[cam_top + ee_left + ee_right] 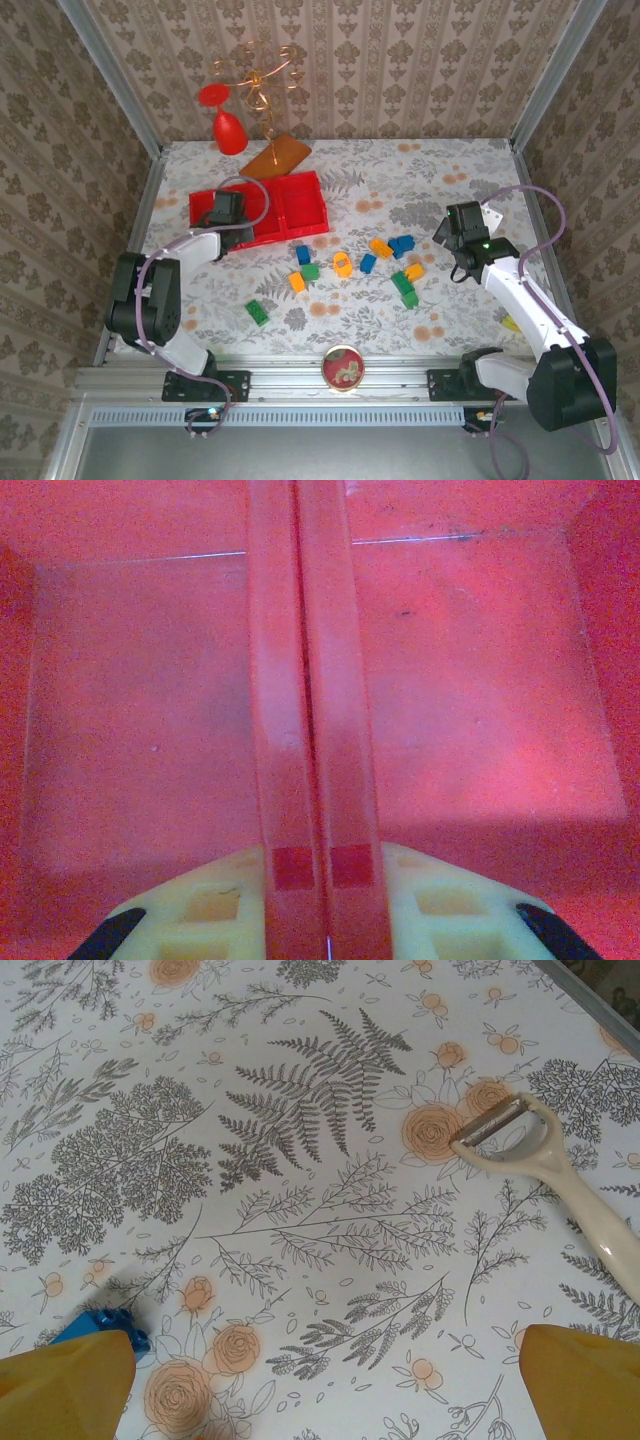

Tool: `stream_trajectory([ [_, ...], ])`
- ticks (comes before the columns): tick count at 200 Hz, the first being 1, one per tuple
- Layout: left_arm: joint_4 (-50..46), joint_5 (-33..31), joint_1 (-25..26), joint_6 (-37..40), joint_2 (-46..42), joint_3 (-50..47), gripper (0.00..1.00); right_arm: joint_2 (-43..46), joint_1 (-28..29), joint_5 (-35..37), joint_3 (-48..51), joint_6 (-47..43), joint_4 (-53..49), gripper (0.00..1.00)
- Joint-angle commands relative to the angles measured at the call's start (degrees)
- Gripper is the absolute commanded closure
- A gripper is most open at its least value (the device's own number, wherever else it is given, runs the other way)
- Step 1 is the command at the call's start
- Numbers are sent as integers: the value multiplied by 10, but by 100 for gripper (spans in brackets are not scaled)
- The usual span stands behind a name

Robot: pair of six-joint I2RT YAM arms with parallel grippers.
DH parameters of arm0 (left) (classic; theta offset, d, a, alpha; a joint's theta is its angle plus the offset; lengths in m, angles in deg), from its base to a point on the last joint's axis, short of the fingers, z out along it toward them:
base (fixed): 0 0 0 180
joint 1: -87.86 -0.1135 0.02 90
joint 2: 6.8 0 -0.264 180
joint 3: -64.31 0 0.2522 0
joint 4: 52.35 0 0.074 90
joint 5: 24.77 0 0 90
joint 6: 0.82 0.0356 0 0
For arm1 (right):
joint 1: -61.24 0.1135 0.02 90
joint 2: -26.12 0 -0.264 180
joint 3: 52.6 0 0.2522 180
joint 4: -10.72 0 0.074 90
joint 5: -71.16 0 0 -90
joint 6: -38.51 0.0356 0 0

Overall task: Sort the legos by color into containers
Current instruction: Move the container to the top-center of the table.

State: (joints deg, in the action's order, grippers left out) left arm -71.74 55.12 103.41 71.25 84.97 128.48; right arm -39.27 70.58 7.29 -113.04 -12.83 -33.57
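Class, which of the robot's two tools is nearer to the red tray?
Left. The left tool is directly over the red tray, at its left end; the right tool is well away, off to the tray's right.

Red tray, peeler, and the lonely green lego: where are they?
red tray (303, 203), top view, bare floor of its right compartment
peeler (585, 1205), right wrist view, its cream handle
green lego (258, 313), top view, its top face

No readable text, labels or numbers anywhere.
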Motion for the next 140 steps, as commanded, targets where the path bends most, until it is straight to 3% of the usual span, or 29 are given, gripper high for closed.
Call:
stream_trajectory([
  [1,-17,1,16,9,-31,-18,83,-1,5,4,-16,18,-22,0],
  [57,-5,15,47,-25,-29,-19,82,1,5,3,-15,21,-20,0],
  [140,-42,1,122,-84,72,90,81,4,4,2,-18,27,-31,0],
])
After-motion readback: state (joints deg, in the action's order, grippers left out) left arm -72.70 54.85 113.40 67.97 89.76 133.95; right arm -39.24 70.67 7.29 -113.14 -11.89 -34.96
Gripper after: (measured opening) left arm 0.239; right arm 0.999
